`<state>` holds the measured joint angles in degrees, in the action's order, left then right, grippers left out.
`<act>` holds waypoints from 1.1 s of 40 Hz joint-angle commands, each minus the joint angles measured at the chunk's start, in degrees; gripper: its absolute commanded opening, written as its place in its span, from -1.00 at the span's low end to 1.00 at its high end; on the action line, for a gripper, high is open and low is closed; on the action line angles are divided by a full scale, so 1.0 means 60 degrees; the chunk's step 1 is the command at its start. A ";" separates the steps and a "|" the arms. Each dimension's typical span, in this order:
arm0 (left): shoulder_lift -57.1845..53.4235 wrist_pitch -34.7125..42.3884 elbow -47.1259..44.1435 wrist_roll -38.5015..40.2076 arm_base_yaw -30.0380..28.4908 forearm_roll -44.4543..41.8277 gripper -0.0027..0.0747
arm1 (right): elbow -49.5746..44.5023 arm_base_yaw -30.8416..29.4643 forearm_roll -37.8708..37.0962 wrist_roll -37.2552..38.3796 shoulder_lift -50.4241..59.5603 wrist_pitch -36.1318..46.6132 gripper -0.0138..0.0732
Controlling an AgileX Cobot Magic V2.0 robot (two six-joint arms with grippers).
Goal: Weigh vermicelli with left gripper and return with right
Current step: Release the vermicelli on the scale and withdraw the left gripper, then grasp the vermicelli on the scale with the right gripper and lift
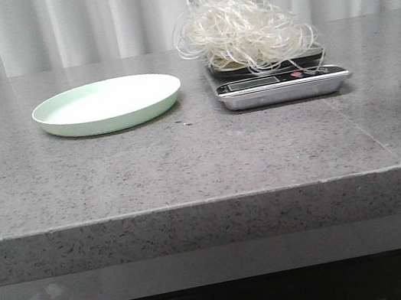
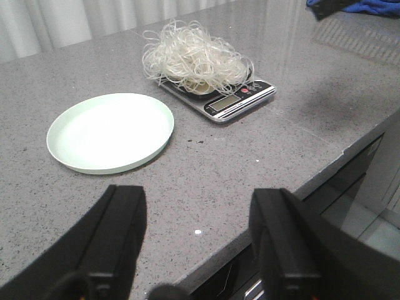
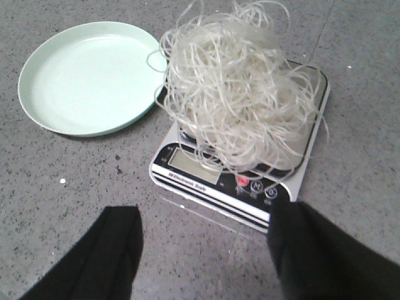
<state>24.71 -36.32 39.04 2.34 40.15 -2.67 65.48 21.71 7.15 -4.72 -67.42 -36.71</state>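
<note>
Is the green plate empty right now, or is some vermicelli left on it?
Empty. The plate shows bare in every view; the vermicelli sits wholly on the scale.

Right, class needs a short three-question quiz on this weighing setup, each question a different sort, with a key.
1. True or false: the vermicelli lies on the scale.
2. The pale green plate holds: A) noodles B) nothing C) a spoon.
3. Fill in: both the left gripper and the right gripper are ____.

Key: 1 true; 2 B; 3 open, fingers apart and holding nothing.
</note>
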 commanded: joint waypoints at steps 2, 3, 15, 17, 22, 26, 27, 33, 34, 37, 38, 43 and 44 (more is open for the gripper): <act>0.0060 0.0689 0.0247 0.0067 0.0089 0.0079 0.26 | 0.1176 0.0181 0.0071 -0.0117 -0.0809 0.0496 0.58; 0.0060 0.0689 0.0247 0.0067 0.0089 0.0079 0.26 | 0.1333 0.0221 0.0071 -0.0117 -0.0977 0.0496 0.58; 0.0060 0.0689 0.0247 0.0067 0.0089 0.0079 0.26 | 0.3482 0.0226 -0.0130 -0.0117 -0.3260 0.0496 0.58; 0.0060 0.0689 0.0247 0.0067 0.0089 0.0079 0.26 | 0.3785 0.0226 -0.0326 -0.0117 -0.3639 0.0496 0.58; 0.0060 0.0689 0.0247 0.0067 0.0089 0.0079 0.26 | 0.4535 0.0226 -0.0837 -0.0117 -0.4463 0.0486 0.58; 0.0060 0.0689 0.0247 0.0067 0.0089 0.0079 0.26 | 0.5009 0.0193 -0.0937 -0.0117 -0.5004 0.0487 0.58; 0.0060 0.0689 0.0247 0.0067 0.0089 0.0079 0.26 | 0.5134 0.0193 -0.0939 -0.0117 -0.5155 0.0477 0.58; 0.0060 0.0689 0.0247 0.0067 0.0089 0.0079 0.26 | 0.5594 0.0099 -0.0948 -0.0117 -0.5747 0.0473 0.58; 0.0060 0.0689 0.0247 0.0067 0.0089 0.0079 0.26 | 0.5629 0.0099 -0.0948 -0.0117 -0.5847 0.0472 0.58; 0.0060 0.0689 0.0247 0.0067 0.0089 0.0079 0.26 | 0.5777 0.0099 -0.0948 -0.0117 -0.6091 0.0430 0.58; 0.0060 0.0689 0.0247 0.0067 0.0089 0.0079 0.26 | 0.5801 0.0099 -0.0948 -0.0117 -0.6163 0.0420 0.58; 0.0060 0.0689 0.0247 0.0067 0.0089 0.0079 0.26 | 0.5816 0.0099 -0.0986 -0.0117 -0.6409 0.0394 0.58; 0.0060 0.0689 0.0247 0.0067 0.0089 0.0079 0.26 | 0.5816 0.0099 -0.1000 -0.0117 -0.6470 0.0363 0.58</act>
<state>24.71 -36.32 39.04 2.34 40.15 -2.67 98.36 22.80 2.09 -4.83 -108.39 -36.85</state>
